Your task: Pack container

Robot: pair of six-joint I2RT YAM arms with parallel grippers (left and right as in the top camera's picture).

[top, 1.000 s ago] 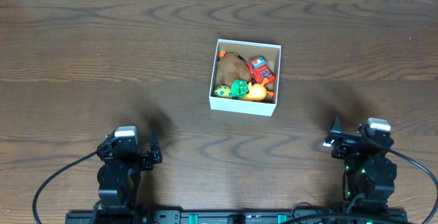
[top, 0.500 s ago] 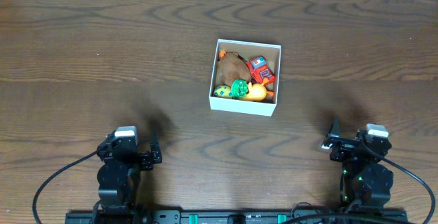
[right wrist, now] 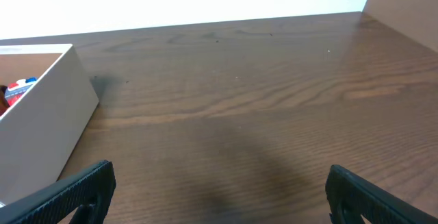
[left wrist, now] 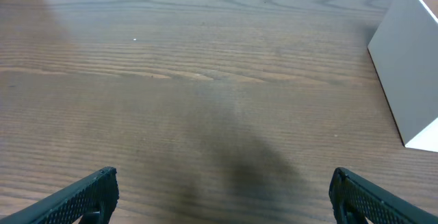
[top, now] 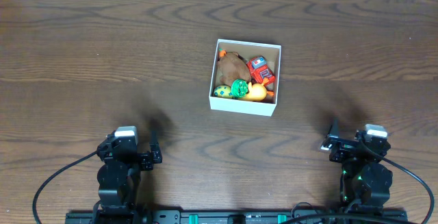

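Note:
The container point(top: 275, 79) is a small square white box with a brown inside, at the table's centre. In it lie several toys: a brown plush point(top: 233, 65), a red toy point(top: 259, 69), a green toy point(top: 239, 87), a yellow-green ball point(top: 222, 92) and an orange duck point(top: 256, 92). My left gripper point(top: 152, 147) is open and empty near the front left edge; its fingers show in the left wrist view point(left wrist: 222, 193), with the box wall point(left wrist: 405, 66) at right. My right gripper point(top: 333, 135) is open and empty at the front right point(right wrist: 219, 191), with the box point(right wrist: 48, 121) at left.
The dark wooden table point(top: 102, 59) spreads all round the box. A pale wall runs along the far edge point(right wrist: 178, 1). Both arm bases point(top: 120, 176) sit at the front edge.
The right arm has drawn back slightly toward the front edge. The left arm and the box have not moved.

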